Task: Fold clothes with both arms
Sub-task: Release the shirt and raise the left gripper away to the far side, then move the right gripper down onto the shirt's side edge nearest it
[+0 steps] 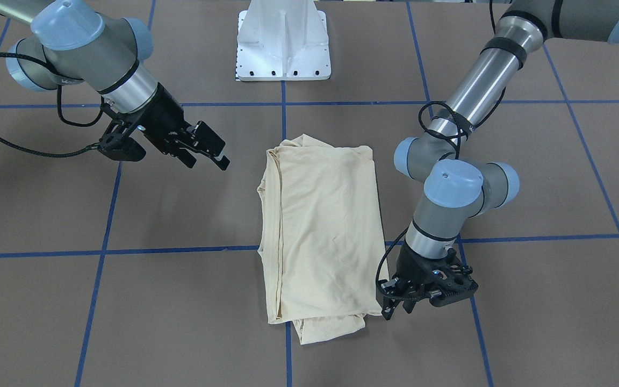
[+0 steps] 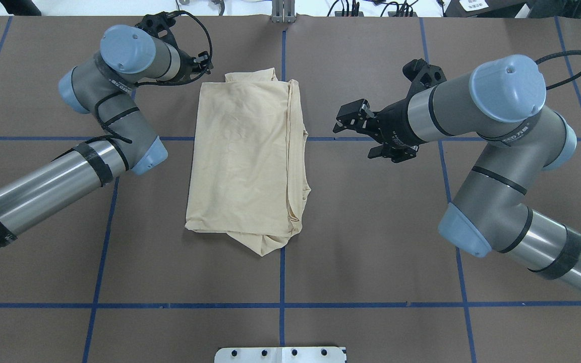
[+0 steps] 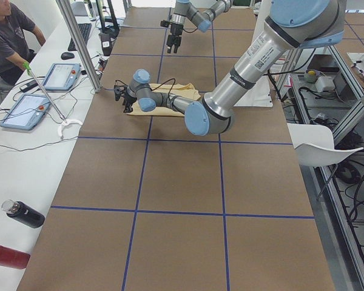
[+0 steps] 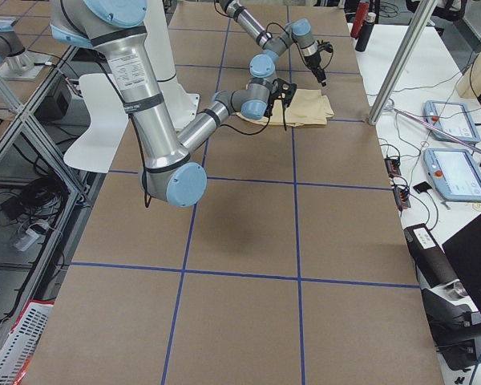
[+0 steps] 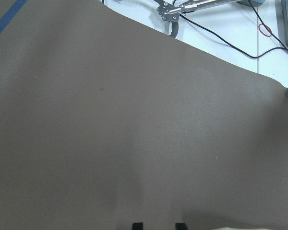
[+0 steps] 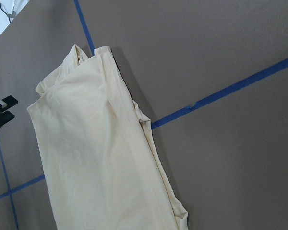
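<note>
— where's the shirt [image 1: 323,231]?
— centre of the frame, flat on the table [image 1: 180,322], folded into a long narrow panel, no print showing.
— claws?
— left gripper [image 1: 398,307] released, just beside the shirt's lower-right corner. right gripper [image 1: 207,158] released too, upper left, apart from the cloth.
— step?
— sides look done. i'd say end-over-end is next, each claw pinching a corner of one end.

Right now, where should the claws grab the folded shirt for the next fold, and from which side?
Probably the shirt at the two corners of its short end on the operators' side, each claw coming in low from its own side: it lies flat as a long rectangle, and the left claw sits beside one such corner.
</note>
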Controlling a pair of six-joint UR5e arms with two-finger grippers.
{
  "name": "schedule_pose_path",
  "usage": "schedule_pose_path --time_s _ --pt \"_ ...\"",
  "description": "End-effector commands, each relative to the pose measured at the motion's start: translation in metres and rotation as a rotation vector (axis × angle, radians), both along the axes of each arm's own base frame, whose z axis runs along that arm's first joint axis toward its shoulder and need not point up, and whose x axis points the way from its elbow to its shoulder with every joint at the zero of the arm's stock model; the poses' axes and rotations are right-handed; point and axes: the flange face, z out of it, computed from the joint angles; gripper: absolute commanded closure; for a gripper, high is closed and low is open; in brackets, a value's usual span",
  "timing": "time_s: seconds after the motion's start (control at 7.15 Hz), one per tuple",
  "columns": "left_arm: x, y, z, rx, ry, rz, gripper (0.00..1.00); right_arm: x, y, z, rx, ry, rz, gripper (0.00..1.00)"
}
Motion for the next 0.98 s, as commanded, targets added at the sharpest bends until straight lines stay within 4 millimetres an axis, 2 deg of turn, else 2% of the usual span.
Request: schedule_pose_path --time_s 0.0,0.14,0.28,0.42,0.56,0.7,0.84 --pt "-0.046 0.018 0.020 0.079 -0.046 0.053 0.00 -0.009 0.001 0.003 0.003 0.013 -0.002 0.00" --pt "-0.067 0.027 0.022 0.072 -0.019 0.087 0.00 -0.023 -0.001 0.010 0.020 0.042 -0.014 0.00" --pt "-0.081 0.045 0.027 0.076 -0.002 0.105 0.00 -0.043 0.001 0.010 0.084 0.133 -0.041 0.00" --pt "-0.086 0.052 0.018 0.072 -0.006 0.106 0.00 -0.063 0.001 0.004 0.185 0.260 -0.093 0.00" --pt "-0.090 0.057 0.011 0.067 -0.009 0.109 0.00 -0.080 0.001 0.007 0.248 0.350 -0.138 0.00" --pt "-0.098 0.069 0.010 0.073 0.005 0.127 0.00 -0.109 -0.005 0.005 0.312 0.402 -0.156 0.00" --pt "-0.105 0.083 0.007 0.076 0.029 0.154 0.00 -0.151 -0.007 -0.010 0.342 0.432 -0.165 0.00"
